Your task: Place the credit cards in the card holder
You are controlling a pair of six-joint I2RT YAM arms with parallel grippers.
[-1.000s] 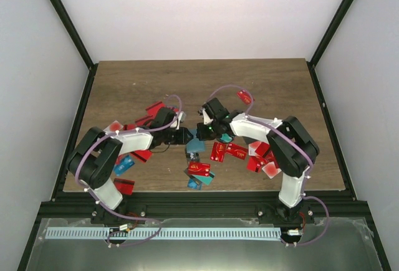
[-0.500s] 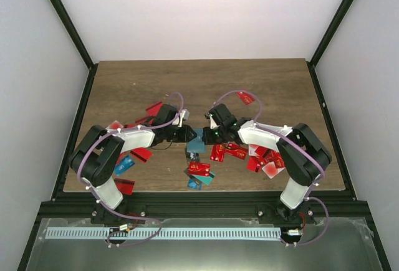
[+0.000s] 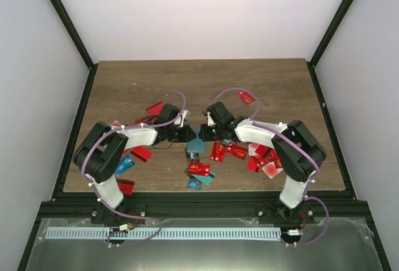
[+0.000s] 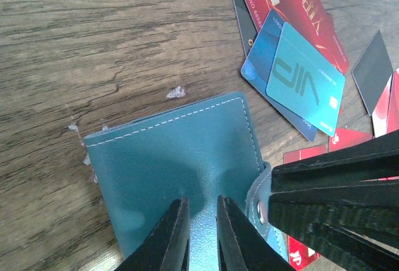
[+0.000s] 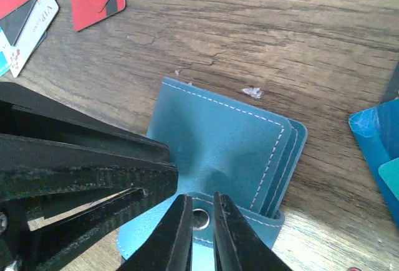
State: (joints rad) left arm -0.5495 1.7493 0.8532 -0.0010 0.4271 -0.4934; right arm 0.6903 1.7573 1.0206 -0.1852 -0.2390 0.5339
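Both grippers on the shut holder, the right one at the clasp

The holder (image 3: 196, 144) lies mid-table (image 3: 124, 84), with cards (image 3: 227, 152) strewn at its 3, 6 and 9 o'clock. The left gripper (image 4: 201, 201) sits at its 10 o'clock and the right gripper (image 5: 202, 197) at 1 o'clock. Each has its fingers nearly together with only a slit between; whether either pinches the holder I cannot tell. In the right wrist view the snap (image 5: 199, 219) shows in that slit, the strap (image 5: 249, 222) runs 9 to 3 under the tips, and the holder stretches toward 12. So the right arm looks nearer for unsnapping, the left placed to pin the holder down
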